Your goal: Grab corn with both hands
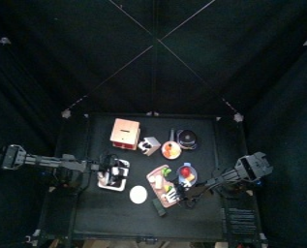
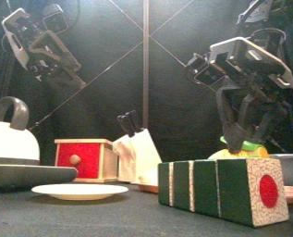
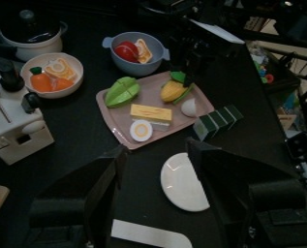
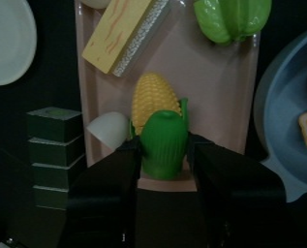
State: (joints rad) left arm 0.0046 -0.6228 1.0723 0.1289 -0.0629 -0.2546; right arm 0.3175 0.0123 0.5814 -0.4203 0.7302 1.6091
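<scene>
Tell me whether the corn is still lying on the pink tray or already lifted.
Cannot tell for certain. The corn lies flat over the pink tray, with the right gripper around its green end; no gap shows.
</scene>
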